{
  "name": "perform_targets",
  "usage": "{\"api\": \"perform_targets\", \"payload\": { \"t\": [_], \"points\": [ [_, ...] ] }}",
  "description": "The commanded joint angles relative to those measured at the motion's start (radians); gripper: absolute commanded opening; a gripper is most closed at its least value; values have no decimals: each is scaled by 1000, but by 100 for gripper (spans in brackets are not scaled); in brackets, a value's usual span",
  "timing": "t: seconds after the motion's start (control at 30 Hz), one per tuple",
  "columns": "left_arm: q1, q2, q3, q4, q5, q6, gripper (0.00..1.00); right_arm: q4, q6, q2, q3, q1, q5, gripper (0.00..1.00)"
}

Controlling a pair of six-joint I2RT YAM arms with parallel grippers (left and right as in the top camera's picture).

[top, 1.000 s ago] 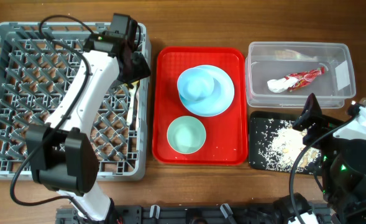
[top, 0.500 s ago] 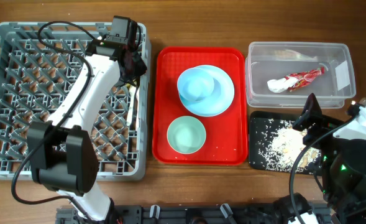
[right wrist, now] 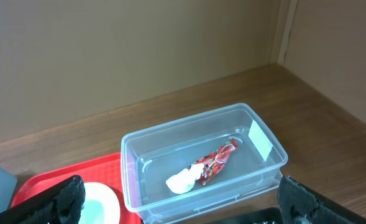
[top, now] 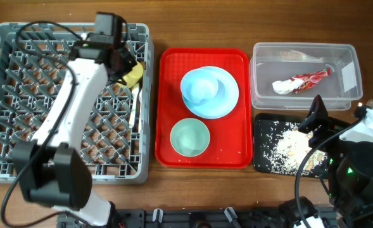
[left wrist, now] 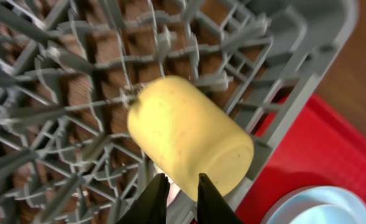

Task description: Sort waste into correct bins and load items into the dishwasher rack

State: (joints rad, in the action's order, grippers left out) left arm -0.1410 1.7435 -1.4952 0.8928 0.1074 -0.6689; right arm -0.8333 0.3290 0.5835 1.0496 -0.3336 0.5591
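The small yellow cup (top: pixel 132 76) (left wrist: pixel 189 137) lies on its side among the pegs at the right edge of the grey dishwasher rack (top: pixel 72 28) (left wrist: pixel 294 93). My left gripper (top: pixel 119 61) (left wrist: pixel 180 180) sits just behind the cup, jaws drawn close together with nothing between them. A white plastic utensil (top: pixel 134 104) lies in the rack below the cup. My right gripper (top: pixel 316 117) (right wrist: pixel 183 190) hangs open over the black tray (top: pixel 262 158) of crumbs (top: pixel 287 149). The clear tub (top: pixel 256 69) (right wrist: pixel 201 143) holds the wrapper (top: pixel 309 79) (right wrist: pixel 217 162) and the napkin (top: pixel 281 87) (right wrist: pixel 181 180).
A red serving tray (top: pixel 173 63) (left wrist: pixel 319 162) between rack and bins carries a pale blue plate (top: pixel 227 98) with a pale bowl (top: pixel 202 85) on it, and a mint-green bowl (top: pixel 190 137). Bare wooden table surrounds everything.
My left gripper has drawn back to the left over the rack and closed its jaws, leaving the yellow cup uncovered in the rack. The right arm has not moved.
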Motion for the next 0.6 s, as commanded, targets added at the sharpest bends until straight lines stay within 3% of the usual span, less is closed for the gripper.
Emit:
{"api": "perform_targets", "payload": {
  "t": [0.0,0.07,0.2,0.3,0.43,0.57],
  "points": [
    [11,-68,2,2,-50,12,39,1,12,-3,9,2,16,100],
    [-5,-69,2,-5,-109,60,49,1,12,-3,9,2,16,100],
    [-57,-52,2,-27,-29,249,53,2,12,-3,9,2,16,100],
    [-74,-35,4,-16,70,225,58,2,12,-3,9,2,16,100],
    [-73,2,4,-13,63,135,70,2,12,-3,9,2,16,100],
    [-73,44,4,-46,63,137,73,2,12,-3,9,2,16,100]
  ]
}}
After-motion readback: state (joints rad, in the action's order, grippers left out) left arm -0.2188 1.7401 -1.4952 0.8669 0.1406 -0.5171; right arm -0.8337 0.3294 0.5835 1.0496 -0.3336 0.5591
